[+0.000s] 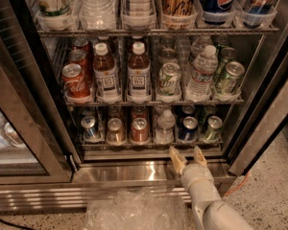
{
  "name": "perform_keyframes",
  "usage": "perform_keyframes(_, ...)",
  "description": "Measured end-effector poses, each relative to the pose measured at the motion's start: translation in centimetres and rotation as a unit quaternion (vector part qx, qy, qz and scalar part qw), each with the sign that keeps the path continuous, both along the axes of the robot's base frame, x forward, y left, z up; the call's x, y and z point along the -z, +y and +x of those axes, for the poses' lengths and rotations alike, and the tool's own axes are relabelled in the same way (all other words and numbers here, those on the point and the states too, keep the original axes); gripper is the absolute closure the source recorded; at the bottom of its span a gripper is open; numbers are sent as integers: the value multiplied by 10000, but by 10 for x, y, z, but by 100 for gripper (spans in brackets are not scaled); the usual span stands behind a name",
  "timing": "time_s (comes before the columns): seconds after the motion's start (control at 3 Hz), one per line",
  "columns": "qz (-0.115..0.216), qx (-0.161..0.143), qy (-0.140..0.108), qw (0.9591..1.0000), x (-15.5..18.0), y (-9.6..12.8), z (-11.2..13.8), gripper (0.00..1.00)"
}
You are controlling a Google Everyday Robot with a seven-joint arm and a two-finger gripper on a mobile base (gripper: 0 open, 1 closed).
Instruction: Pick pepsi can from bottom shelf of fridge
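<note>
The fridge stands open in front of me with wire racks of drinks. On the bottom shelf a row of cans stands upright. The pepsi can is dark navy with a silver top, second from the right. To its left is a small water bottle, to its right a green can. My gripper is open and empty, fingers pointing up at the shelf's front rail, just below the pepsi can and apart from it.
A lighter blue-and-silver can, a tan can and a red-brown can fill the left of the bottom shelf. The glass door hangs open at right. Crumpled clear plastic lies on the floor below. Tea bottles stand above.
</note>
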State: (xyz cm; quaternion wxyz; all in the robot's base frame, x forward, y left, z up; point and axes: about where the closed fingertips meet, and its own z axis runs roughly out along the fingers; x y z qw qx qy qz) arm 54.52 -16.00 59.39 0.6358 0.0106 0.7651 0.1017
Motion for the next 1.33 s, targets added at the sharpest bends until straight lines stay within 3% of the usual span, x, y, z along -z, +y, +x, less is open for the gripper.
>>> perform_keyframes(0.67, -412, 385, -255, 9981, 9, -17, 18, 43)
perform_keyframes(1.33, -644, 467, -598, 9950, 0, -25, 37, 43)
